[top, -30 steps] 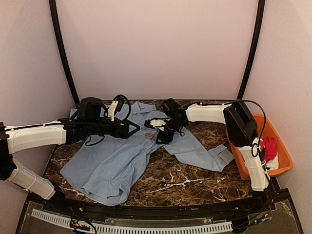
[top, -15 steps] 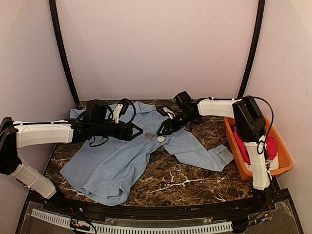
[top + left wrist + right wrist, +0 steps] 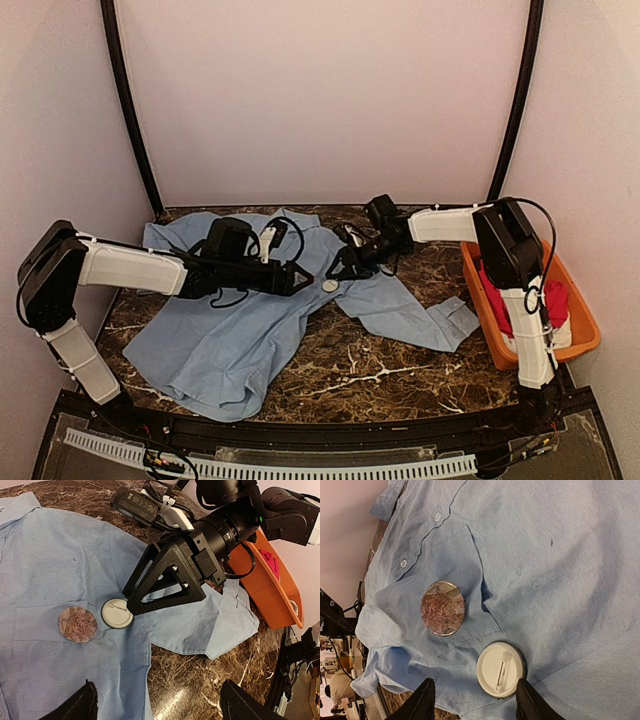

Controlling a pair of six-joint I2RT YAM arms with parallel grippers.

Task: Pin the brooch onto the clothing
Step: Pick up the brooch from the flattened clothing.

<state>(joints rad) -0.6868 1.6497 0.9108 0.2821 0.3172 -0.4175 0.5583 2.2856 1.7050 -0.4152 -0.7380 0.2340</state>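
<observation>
The clothing, a light blue shirt (image 3: 230, 340), lies spread on the marble table (image 3: 380, 370). One round brooch with a reddish marbled face (image 3: 443, 608) rests on its chest pocket. Another brooch (image 3: 500, 669) lies face down beside it, its white back and pin showing. My right gripper (image 3: 476, 702) hovers open just above the white brooch (image 3: 117, 613), one black finger (image 3: 165, 580) tipped at its edge. My left gripper (image 3: 162, 710) is open wide, low over the shirt (image 3: 50, 555) next to both brooches. In the top view the left gripper (image 3: 303, 280) hides the marbled brooch.
An orange bin (image 3: 580, 330) holding a red garment (image 3: 550, 300) stands at the table's right edge, by the right arm's base. The shirt's sleeve and cuff (image 3: 450, 325) stretch toward it. Bare marble shows in front of the shirt.
My right gripper has drawn back to the right, and the white brooch now lies uncovered on the shirt. My left arm has reached further right, up to the brooches.
</observation>
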